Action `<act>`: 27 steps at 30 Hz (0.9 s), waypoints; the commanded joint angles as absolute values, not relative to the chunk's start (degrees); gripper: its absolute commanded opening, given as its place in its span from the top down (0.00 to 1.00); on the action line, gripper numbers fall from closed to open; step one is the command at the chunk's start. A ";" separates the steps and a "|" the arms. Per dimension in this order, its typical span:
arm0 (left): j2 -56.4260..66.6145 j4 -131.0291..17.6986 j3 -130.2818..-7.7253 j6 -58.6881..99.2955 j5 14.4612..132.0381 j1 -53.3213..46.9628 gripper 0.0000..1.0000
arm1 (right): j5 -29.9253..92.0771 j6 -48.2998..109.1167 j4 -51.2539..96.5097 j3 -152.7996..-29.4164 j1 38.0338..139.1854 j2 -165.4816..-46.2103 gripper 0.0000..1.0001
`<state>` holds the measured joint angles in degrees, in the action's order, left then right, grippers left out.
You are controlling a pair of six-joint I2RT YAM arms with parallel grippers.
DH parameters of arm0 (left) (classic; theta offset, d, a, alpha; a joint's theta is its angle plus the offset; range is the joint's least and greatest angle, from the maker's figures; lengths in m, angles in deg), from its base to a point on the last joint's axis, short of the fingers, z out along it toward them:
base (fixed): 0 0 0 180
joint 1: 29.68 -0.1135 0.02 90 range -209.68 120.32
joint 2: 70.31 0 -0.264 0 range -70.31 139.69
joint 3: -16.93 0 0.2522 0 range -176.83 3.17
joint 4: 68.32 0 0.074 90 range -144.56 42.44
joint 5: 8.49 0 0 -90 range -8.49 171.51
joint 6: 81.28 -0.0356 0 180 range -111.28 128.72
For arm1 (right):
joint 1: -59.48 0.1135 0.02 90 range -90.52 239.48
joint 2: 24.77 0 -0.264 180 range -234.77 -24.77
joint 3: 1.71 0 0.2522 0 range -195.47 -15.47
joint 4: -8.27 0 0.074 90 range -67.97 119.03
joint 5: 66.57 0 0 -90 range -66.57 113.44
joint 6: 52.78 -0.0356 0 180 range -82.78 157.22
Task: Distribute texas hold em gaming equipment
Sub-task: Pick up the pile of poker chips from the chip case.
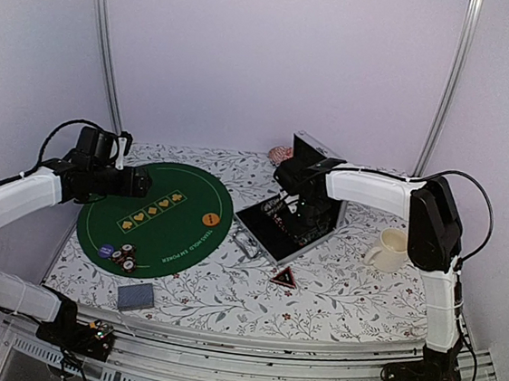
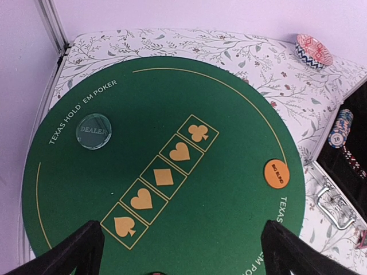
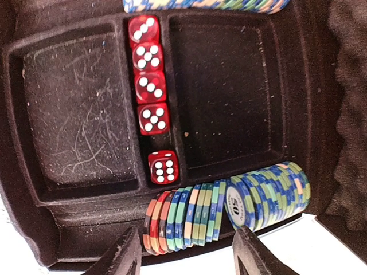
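With my right jaws spread astride the case's (image 3: 86,114) six-o'clock poker chips (image 3: 183,220), I am risking a skewed pinch scattering them.

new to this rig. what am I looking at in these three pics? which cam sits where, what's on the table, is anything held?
Two robot arms are bolted at the near edge of a table, and each ends in a two-finger gripper. The wide picture comes from a fixed camera above and behind them. The other two come from cameras on the wrists.

On the table is a round green poker mat with an orange button, a clear dealer disc and some loose chips. A deck of cards lies in front of it. To the right are an open case and a mug.

The left gripper hovers open over the mat, holding nothing. The right gripper is down in the case, jaws apart either side of a row of chips, near five red dice. No grip shows yet.
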<state>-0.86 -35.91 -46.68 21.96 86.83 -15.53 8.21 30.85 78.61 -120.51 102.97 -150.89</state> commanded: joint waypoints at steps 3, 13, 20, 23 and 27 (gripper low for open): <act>-0.26 -37.17 -46.05 21.12 86.04 -15.37 0.02 | 9.89 31.41 77.42 -118.01 102.28 -152.75 0.45; -0.26 -37.15 -46.06 21.11 85.83 -15.43 0.02 | 10.15 32.42 74.97 -116.28 101.31 -152.81 0.49; -0.31 -37.18 -45.97 21.03 85.84 -15.41 0.02 | 10.93 33.83 73.57 -117.62 100.61 -154.22 0.55; -0.26 -37.23 -45.97 20.94 85.89 -15.36 0.02 | 11.38 33.97 73.65 -117.87 100.57 -154.42 0.62; -0.23 -37.20 -45.98 20.94 85.95 -15.42 0.02 | 12.16 33.84 73.99 -117.78 100.54 -154.11 0.79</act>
<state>-0.80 -35.91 -46.66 21.78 86.44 -15.53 10.51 33.65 74.67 -117.16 100.91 -152.77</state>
